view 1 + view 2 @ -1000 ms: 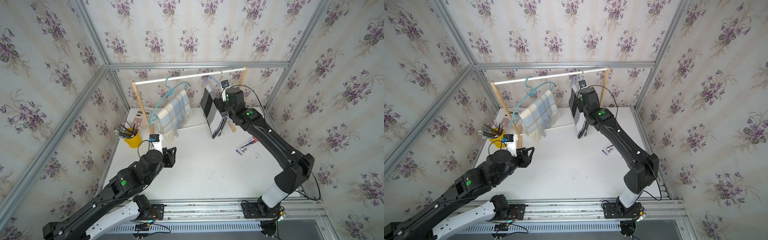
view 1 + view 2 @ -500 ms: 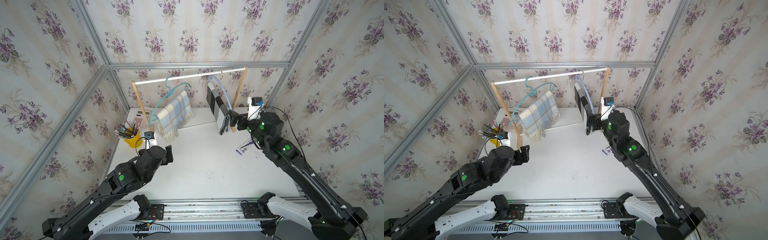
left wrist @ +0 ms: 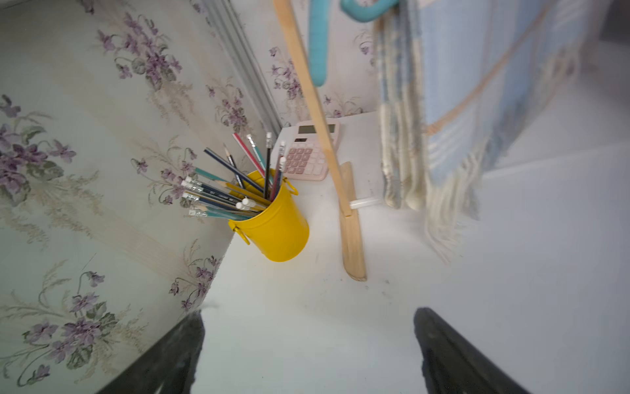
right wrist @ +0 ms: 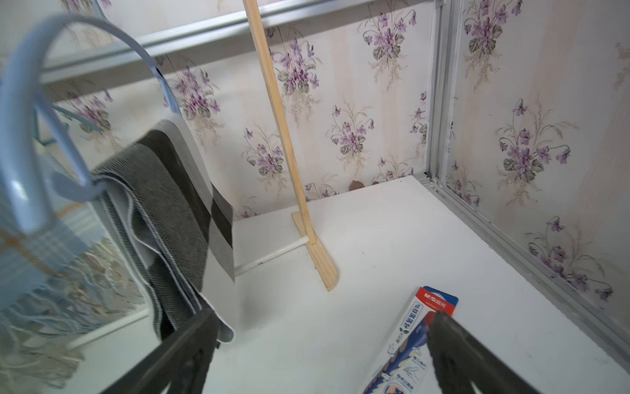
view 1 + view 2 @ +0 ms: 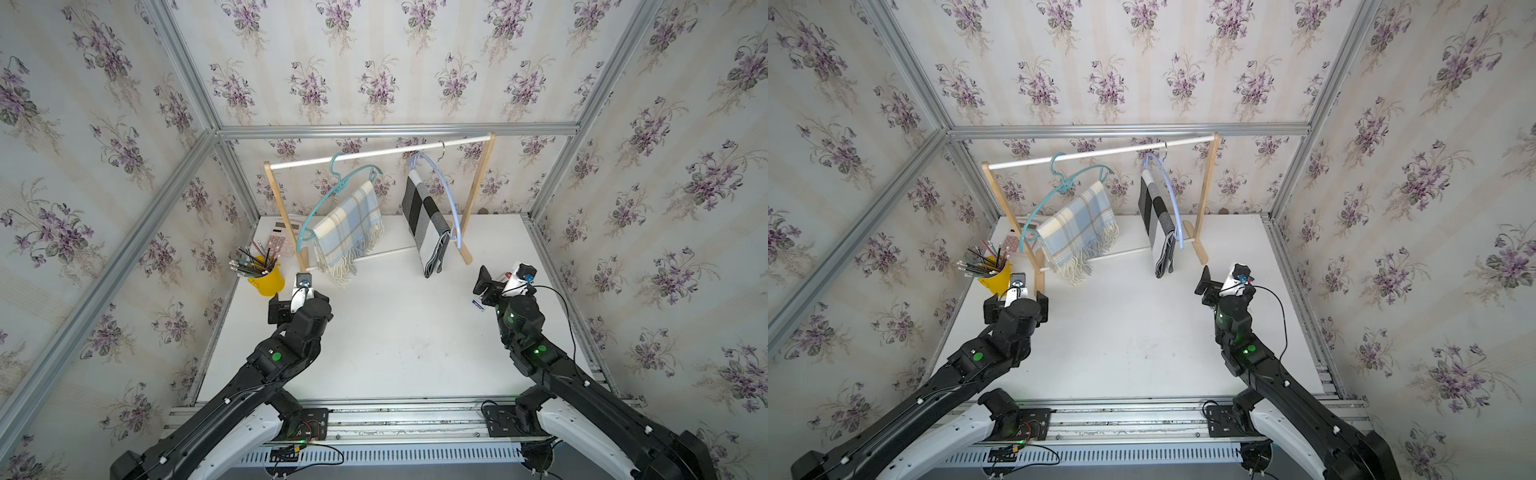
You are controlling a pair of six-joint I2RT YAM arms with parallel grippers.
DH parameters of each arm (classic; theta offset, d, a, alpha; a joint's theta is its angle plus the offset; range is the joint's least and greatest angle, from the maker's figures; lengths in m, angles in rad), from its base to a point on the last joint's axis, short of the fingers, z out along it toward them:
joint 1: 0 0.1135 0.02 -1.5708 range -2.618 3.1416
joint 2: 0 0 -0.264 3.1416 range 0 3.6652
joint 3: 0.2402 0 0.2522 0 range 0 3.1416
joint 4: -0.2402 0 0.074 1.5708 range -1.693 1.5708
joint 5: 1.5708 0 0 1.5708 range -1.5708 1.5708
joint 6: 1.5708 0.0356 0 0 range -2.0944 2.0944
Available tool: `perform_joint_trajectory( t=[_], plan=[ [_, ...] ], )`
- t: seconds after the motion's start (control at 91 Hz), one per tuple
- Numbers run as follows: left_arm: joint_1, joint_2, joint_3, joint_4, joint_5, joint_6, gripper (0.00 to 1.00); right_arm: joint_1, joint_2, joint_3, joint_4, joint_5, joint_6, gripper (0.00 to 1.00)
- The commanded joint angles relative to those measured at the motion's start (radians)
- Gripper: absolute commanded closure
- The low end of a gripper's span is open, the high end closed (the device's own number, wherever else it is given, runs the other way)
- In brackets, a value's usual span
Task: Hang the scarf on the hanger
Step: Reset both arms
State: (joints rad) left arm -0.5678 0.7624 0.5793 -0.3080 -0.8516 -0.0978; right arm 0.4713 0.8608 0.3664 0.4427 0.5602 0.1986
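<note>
Right wrist view tells the story: the right tool [image 4: 320, 327] is spread wide with nothing between its jaws, high over the worktop [image 4: 375, 238] and well above a printed packet [image 4: 421, 324]. The checked scarf [image 4: 170, 204] is free of it, draped over the pale blue hanger [image 4: 24, 143].

Both top views confirm it. That hanger hooks on the rail [image 5: 374, 153] and the folded scarf hangs off it, clear of the worktop. Beside it, apart, a plaid scarf [image 5: 353, 226] sits on a teal hanger [image 5: 328, 199].

And the left tool [image 3: 310, 317]? Spread too, empty, near the yellow cup [image 3: 276, 225] of pencils.

So the release is made, and I judge the hang complete. The hanger is blurred up close, though, so how squarely the cloth sits on it is hard to say.

Against a second ago, the change is big. The right arm was stretched up at the rack, its tool right at the checked scarf. Half a second ago it was already drawing away. Now it is folded back by the worktop's right edge. The left arm has eased back a little as well, jaws wider than before.
</note>
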Motion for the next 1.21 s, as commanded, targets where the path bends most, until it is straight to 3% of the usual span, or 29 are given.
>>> perform_joint_trajectory(
  t=[0.0, 0.088, 0.242, 0.33, 0.615, 0.824, 0.901, 1.033, 1.143, 1.198],
  plan=[
    [0.138, 0.051, -0.053, 0.257, 0.161, 0.084, 0.03, -0.079, 0.099, 0.001, 0.193, -0.113, -0.089, 0.00],
    [0.241, 0.091, -0.131, 0.402, 0.284, 0.130, 0.02, -0.140, 0.164, -0.015, 0.264, -0.169, -0.138, 0.00],
    [0.384, 0.149, -0.255, 0.644, 0.502, 0.135, 0.02, -0.196, 0.215, -0.122, 0.464, -0.145, -0.320, 0.00],
    [0.414, 0.198, -0.311, 0.811, 0.558, 0.160, 0.02, -0.248, 0.223, -0.181, 0.527, -0.157, -0.314, 0.00],
    [0.493, 0.470, -0.288, 1.044, 0.749, 0.121, 0.01, -0.340, 0.415, -0.299, 0.899, -0.264, -0.219, 0.00],
    [0.499, 0.592, -0.227, 1.101, 0.782, 0.183, 0.00, -0.350, 0.726, -0.394, 1.372, -0.307, -0.216, 0.00],
    [0.496, 0.639, -0.253, 1.197, 0.748, 0.179, 0.01, -0.348, 0.713, -0.360, 1.297, -0.326, -0.226, 0.00],
    [0.497, 0.805, -0.278, 1.417, 0.713, 0.194, 0.01, -0.354, 0.690, -0.279, 1.124, -0.234, -0.182, 0.00],
    [0.501, 0.770, -0.181, 1.171, 0.637, 0.136, 0.00, -0.374, 0.691, -0.186, 0.949, -0.269, -0.172, 0.00],
    [0.506, 0.781, -0.195, 1.209, 0.634, 0.132, 0.00, -0.381, 0.681, -0.160, 0.884, -0.280, -0.158, 0.00]
  ],
)
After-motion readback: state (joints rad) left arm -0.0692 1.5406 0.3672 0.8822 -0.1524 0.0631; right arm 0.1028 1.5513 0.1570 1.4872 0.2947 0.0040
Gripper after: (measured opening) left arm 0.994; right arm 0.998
